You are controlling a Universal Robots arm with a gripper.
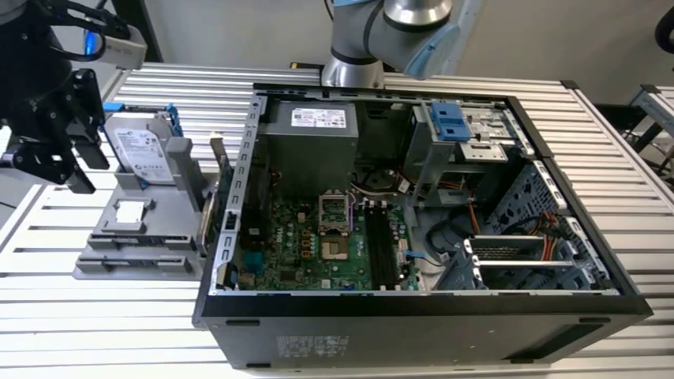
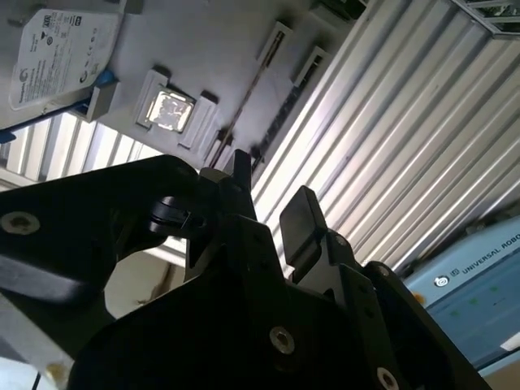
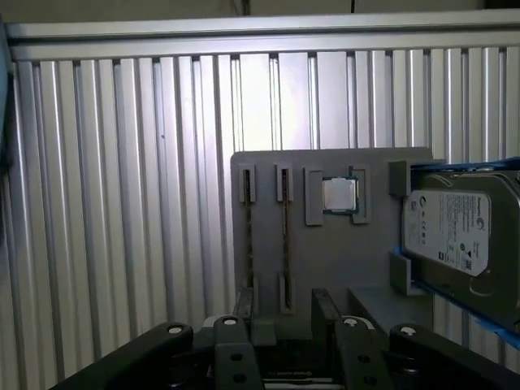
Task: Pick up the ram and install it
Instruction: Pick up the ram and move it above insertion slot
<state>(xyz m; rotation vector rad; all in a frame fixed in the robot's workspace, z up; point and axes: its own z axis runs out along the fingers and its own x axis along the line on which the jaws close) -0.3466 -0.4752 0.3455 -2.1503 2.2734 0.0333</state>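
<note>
Plainly, in the exterior view an open computer case [image 1: 421,332] is seen on a ribbed metal table [image 1: 106,316], with a grey holder [image 1: 110,237] just beside it on the exterior view's left. A hard drive [image 1: 137,150] and a processor chip [image 1: 129,212] are carried on the holder. The arm [image 1: 364,39] is seen rising behind the case, and the gripper [image 1: 84,170] is hung at the exterior view's left, near the hard drive, fingers pointed down. In the second wrist view the gripper [image 2: 270,195] is shown from close by: its fingers are spread, with a clear gap and nothing held between them. The ram [image 2: 248,93] is seen there edge-on, as a thin dark line seated in a slot of the holder [image 2: 203,49], beside the chip [image 2: 166,110]. In the first wrist view the gripper [image 3: 284,302] is held apart from the holder [image 3: 325,268], and the ram [image 3: 284,236] is lined up with the gap between the fingers. Its long axis is laid parallel to the table's ribs [image 3: 122,203] and across the line joining the fingertips. A second thin strip [image 3: 248,236] is seated in the neighbouring slot, on the side away from the chip [image 3: 339,195] and the hard drive [image 3: 451,231].
</note>
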